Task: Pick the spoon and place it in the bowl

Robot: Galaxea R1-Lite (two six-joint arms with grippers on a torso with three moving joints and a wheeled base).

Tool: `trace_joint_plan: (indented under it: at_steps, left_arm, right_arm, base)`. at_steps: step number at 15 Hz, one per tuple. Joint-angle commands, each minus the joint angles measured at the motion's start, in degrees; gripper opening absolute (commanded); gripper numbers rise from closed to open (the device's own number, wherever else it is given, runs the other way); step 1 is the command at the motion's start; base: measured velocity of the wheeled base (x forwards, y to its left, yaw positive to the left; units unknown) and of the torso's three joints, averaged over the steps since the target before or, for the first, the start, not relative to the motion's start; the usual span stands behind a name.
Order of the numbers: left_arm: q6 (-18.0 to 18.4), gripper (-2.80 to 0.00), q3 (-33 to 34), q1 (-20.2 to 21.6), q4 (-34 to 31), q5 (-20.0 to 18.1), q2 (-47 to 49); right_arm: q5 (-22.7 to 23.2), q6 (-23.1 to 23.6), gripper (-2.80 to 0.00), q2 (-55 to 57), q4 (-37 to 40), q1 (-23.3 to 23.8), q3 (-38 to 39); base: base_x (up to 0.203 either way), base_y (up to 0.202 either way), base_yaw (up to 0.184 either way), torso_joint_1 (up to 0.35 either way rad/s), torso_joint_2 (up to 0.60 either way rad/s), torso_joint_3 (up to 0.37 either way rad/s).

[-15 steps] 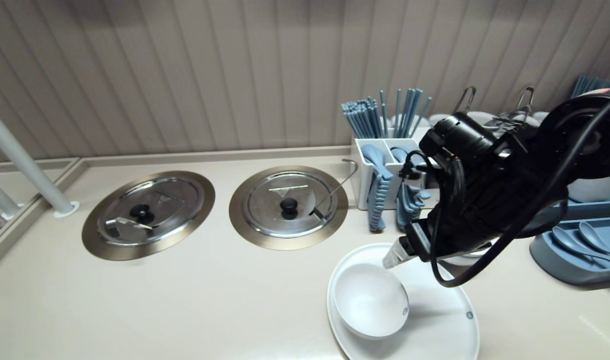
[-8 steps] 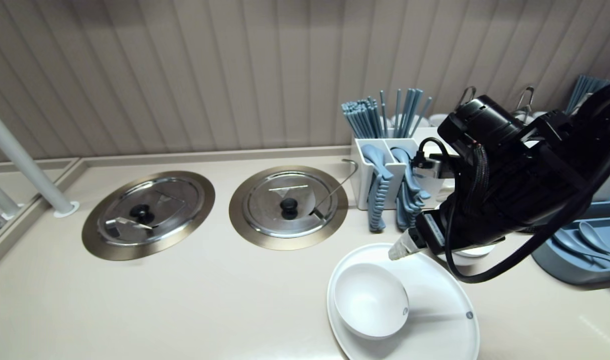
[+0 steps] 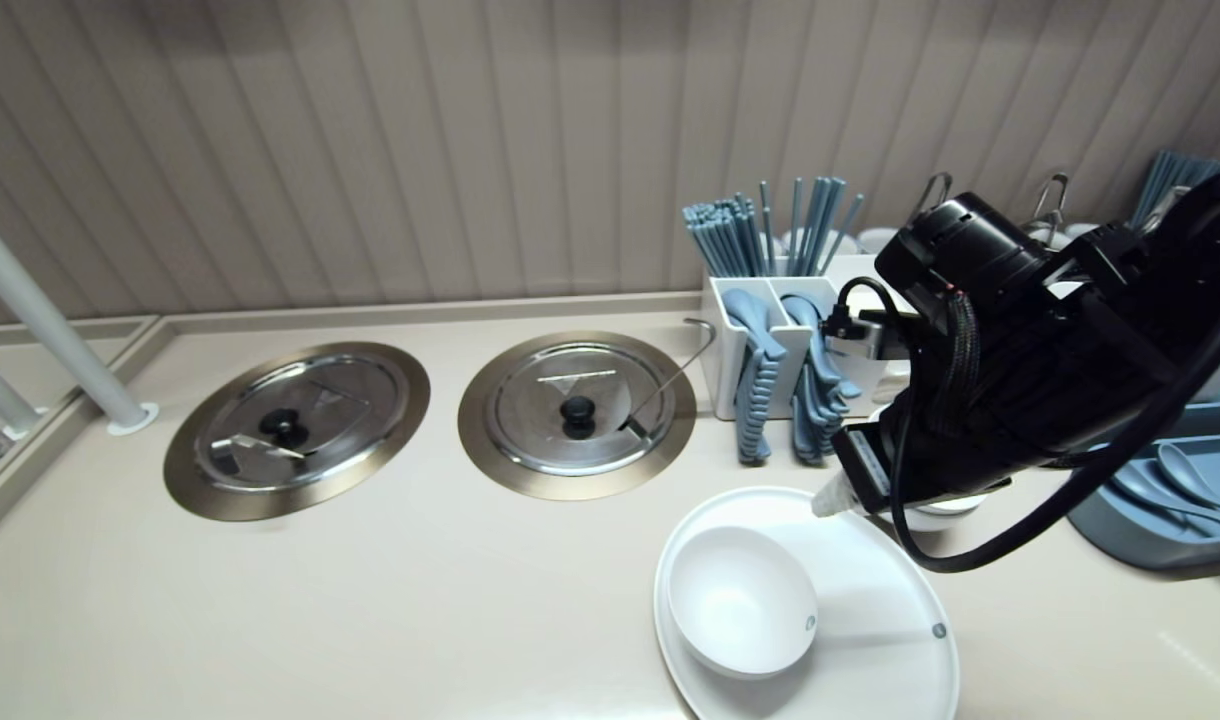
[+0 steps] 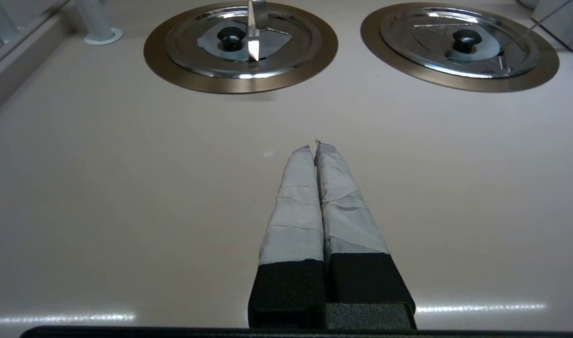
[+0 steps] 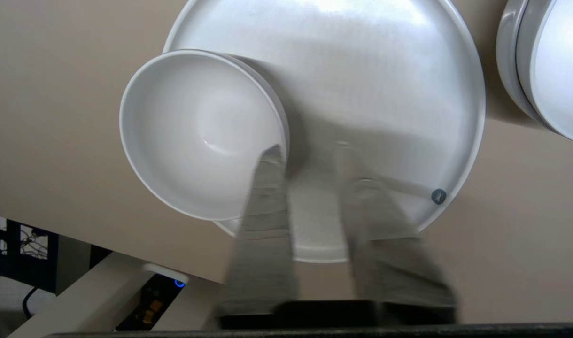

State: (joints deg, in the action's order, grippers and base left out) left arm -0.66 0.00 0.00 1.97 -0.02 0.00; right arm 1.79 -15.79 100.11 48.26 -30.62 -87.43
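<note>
A white bowl (image 3: 740, 600) (image 5: 197, 131) sits on the left part of a large white plate (image 3: 870, 640) (image 5: 361, 70) at the counter's front. My right gripper (image 3: 827, 498) (image 5: 310, 155) hovers over the plate's far rim, just right of the bowl. Its taped fingers (image 5: 267, 197) look smeared, stand apart with a gap, and hold nothing. One finger overlaps the bowl's rim in the right wrist view. My left gripper (image 4: 316, 146) is shut and empty over bare counter, short of the two lids.
Two round steel lids (image 3: 295, 425) (image 3: 577, 408) lie set into the counter. A white holder (image 3: 770, 330) with blue chopsticks and spoons stands behind the plate. A blue tray (image 3: 1150, 500) of spoons is at the right. More white bowls (image 5: 549, 70) sit beside the plate. A white post (image 3: 50, 330) rises far left.
My right gripper has drawn back to the right, away from the bowl, and its fingers are now blurred. The bowl and plate have stayed put. The left arm has not moved.
</note>
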Motion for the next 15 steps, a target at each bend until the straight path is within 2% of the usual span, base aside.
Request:
trace_joint_plan:
  at_steps: [1, 6, 9, 11, 13, 15]
  left_arm:
    - [-0.04, -2.8, 0.44, 0.0, 0.05, 0.02, 0.0]
    - [-0.04, -2.8, 0.44, 0.0, 0.05, 0.02, 0.0]
    - [-0.04, -2.8, 0.44, 0.0, 0.05, 0.02, 0.0]
    - [-0.04, -2.8, 0.44, 0.0, 0.05, 0.02, 0.0]
    - [-0.04, -2.8, 0.44, 0.0, 0.05, 0.02, 0.0]
    - [-0.04, -2.8, 0.44, 0.0, 0.05, 0.02, 0.0]
  right_arm:
    - [-0.03, -0.12, -2.8, -0.1, 0.25, 0.04, -0.11]
    - [-0.53, -0.33, -2.8, -0.73, 0.25, 0.04, -0.2]
    - [-3.21, -0.49, -2.8, -5.97, 0.25, -0.05, 0.06]
    - [-7.78, -0.54, -2.8, -11.2, 0.25, -0.57, 1.89]
    - [-17.42, -0.69, -2.8, -17.1, 0.25, -0.83, 3.47]
    - [-21.1, -0.99, -2.8, -22.72, 0.25, 0.09, 4.67]
  base:
    - [0.0, 0.0, 0.0, 0.0, 0.0, 0.0]
    - [0.0, 0.0, 0.0, 0.0, 0.0, 0.0]
    - [0.0, 0.0, 0.0, 0.0, 0.0, 0.0]
    - [0.0, 0.0, 0.0, 0.0, 0.0, 0.0]
    - [0.0, 0.0, 0.0, 0.0, 0.0, 0.0]
    - [0.0, 0.0, 0.0, 0.0, 0.0, 0.0]
